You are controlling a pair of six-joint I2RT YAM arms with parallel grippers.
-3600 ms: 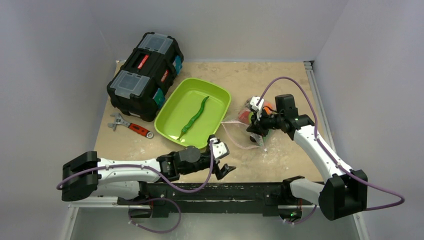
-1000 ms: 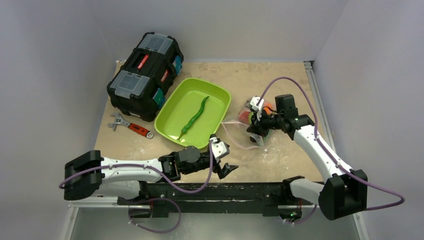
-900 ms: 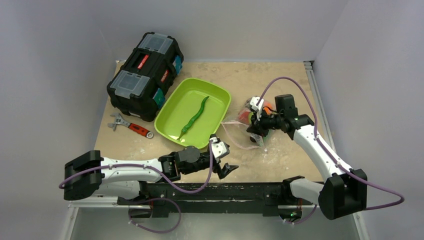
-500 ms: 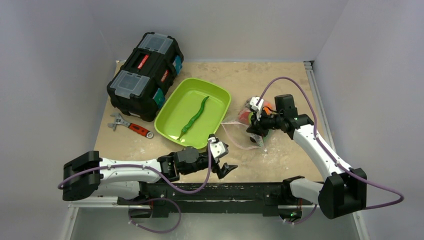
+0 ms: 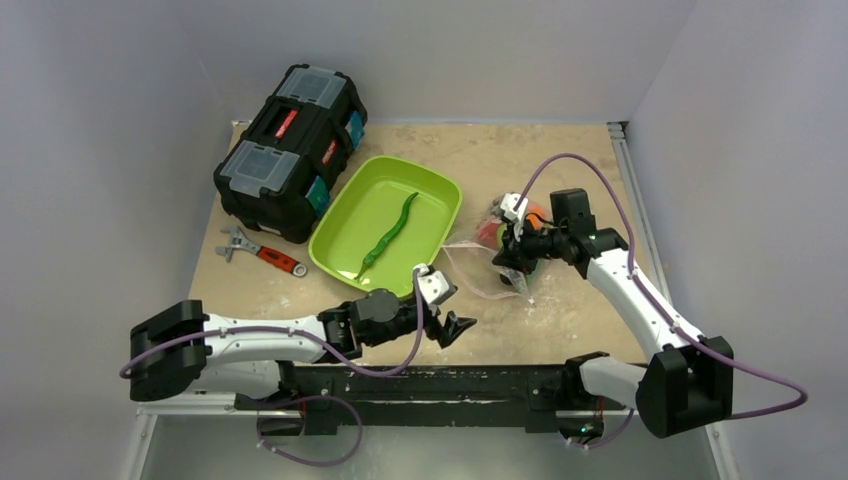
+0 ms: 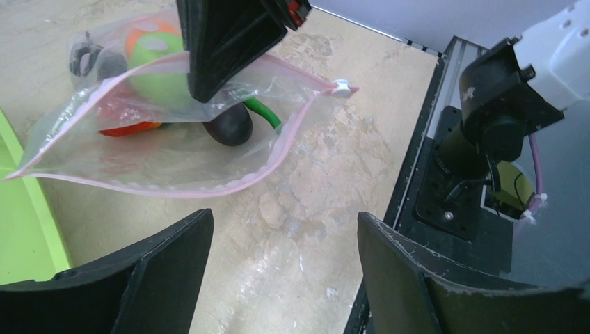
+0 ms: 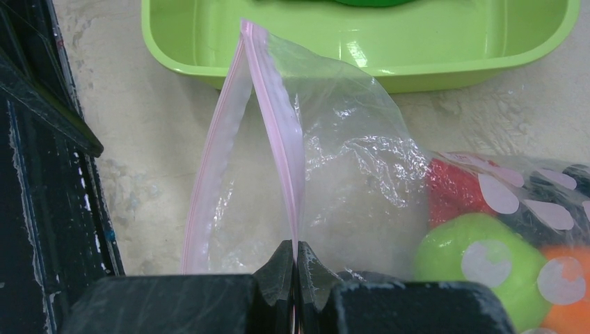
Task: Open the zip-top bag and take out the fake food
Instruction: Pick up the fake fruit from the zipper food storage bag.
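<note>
Your black hard-plastic toolbox (image 5: pixel 290 150) sits at the far-left corner of the sandy worktop (image 5: pixel 560 160). The glossy lime tray (image 5: pixel 435 215) just beside it holds one long wavy green pod (image 5: pixel 390 235). Between the tray and the right edge lies the clear crinkly bag (image 6: pixel 160 163), mouth gaping, with smooth rounded food (image 7: pixel 473 261) bunched inside. Your right gripper (image 7: pixel 295 268) pinches its pink zip strip tight. Your left gripper (image 6: pixel 282 219) hovers by the near edge, fingers wide and empty.
</note>
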